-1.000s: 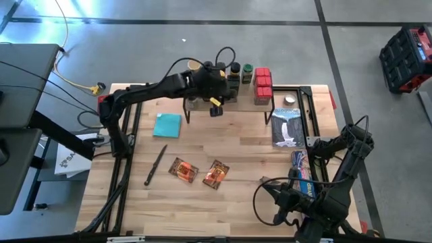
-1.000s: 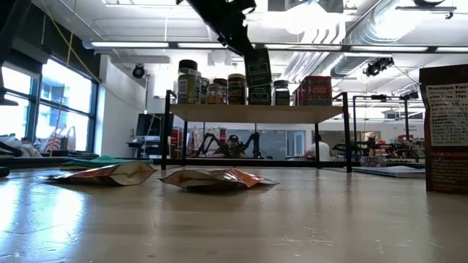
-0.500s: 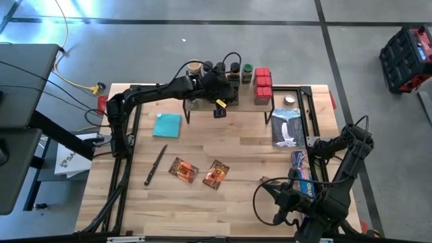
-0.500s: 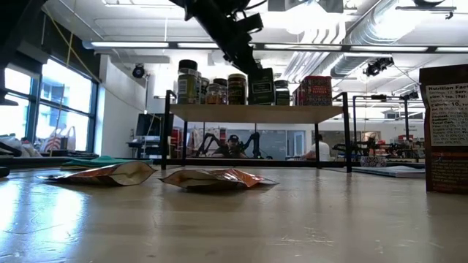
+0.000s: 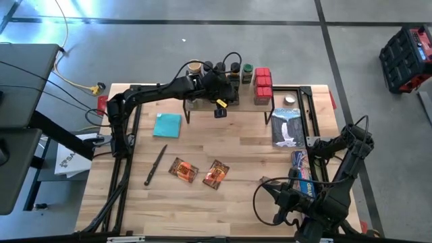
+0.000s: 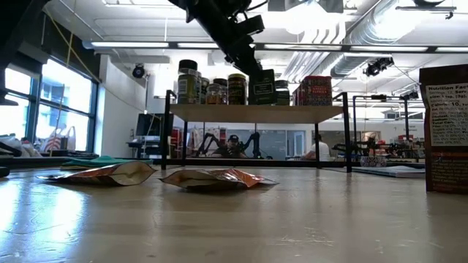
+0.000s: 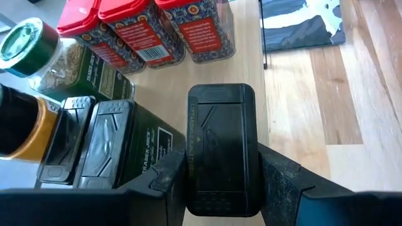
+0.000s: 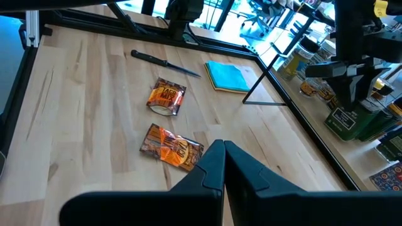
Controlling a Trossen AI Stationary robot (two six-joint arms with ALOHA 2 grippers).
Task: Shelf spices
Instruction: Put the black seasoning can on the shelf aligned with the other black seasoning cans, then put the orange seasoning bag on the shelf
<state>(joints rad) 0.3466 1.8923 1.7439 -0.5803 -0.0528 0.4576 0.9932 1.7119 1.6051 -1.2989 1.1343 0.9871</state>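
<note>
The shelf [image 6: 219,112] stands at the table's far edge and carries several spice jars [image 6: 188,82], dark tins [image 7: 113,147] and red boxes [image 5: 262,82]. My left gripper [image 7: 221,164] is over the shelf's middle, shut on a dark tin [image 6: 263,88] that stands beside the other tins. Two orange packets [image 5: 183,169] [image 5: 216,174] lie flat on the tabletop in front of the shelf. My right gripper [image 8: 224,164] is shut and hovers over the table's near right part, touching nothing. My left gripper pinches the dark tin just below its black lid [image 7: 221,125], one finger [image 7: 168,177] on each of two opposite sides. The fingers come from above, slanting down from the table's left. The tin is upright, its base seemingly on the shelf top [image 6: 265,104].
A teal cloth [image 5: 167,125] and a black knife [image 5: 155,165] lie on the table's left half. A printed flat package [image 5: 287,128] and a long blue box [image 5: 302,177] lie on the right. A brown bag [image 6: 446,128] stands near the low camera. People show in the room behind.
My left gripper has moved a little toward the table's right and down, bringing the dark tin from a raised, tilted pose above the shelf down to upright among the other tins on the shelf top. It stays shut on the tin.
</note>
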